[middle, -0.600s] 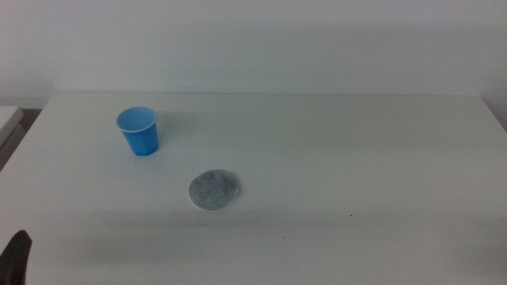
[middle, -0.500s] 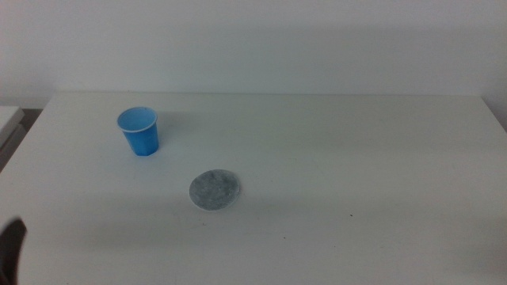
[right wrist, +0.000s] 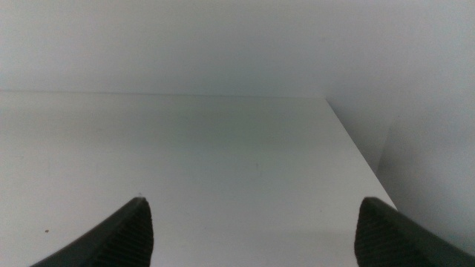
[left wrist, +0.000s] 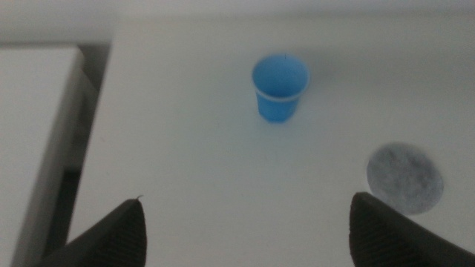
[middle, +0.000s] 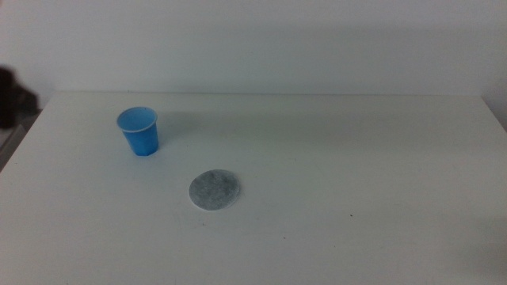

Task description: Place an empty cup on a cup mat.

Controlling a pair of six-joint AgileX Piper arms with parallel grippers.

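Note:
The blue cup [middle: 138, 131] stands upright and empty at the table's back left. The grey speckled cup mat [middle: 215, 191] lies flat nearer the front, to the cup's right and apart from it. A dark blurred part of the left arm [middle: 9, 99] shows at the left edge of the middle view, left of the cup. In the left wrist view the left gripper [left wrist: 246, 206] is open and empty, high above the table, with the cup [left wrist: 280, 87] and the mat [left wrist: 404, 178] below it. The right gripper [right wrist: 252, 204] is open and empty over bare table, out of the middle view.
A second white surface [left wrist: 30, 111] stands beside the table's left edge across a dark gap [left wrist: 78, 141]. The table's right edge [right wrist: 360, 152] shows in the right wrist view. The white table [middle: 356, 158] is bare to the right of the mat.
The dark left arm has gone from the bottom left corner of the middle view to the left edge beside the cup's row. Cup and mat have not moved.

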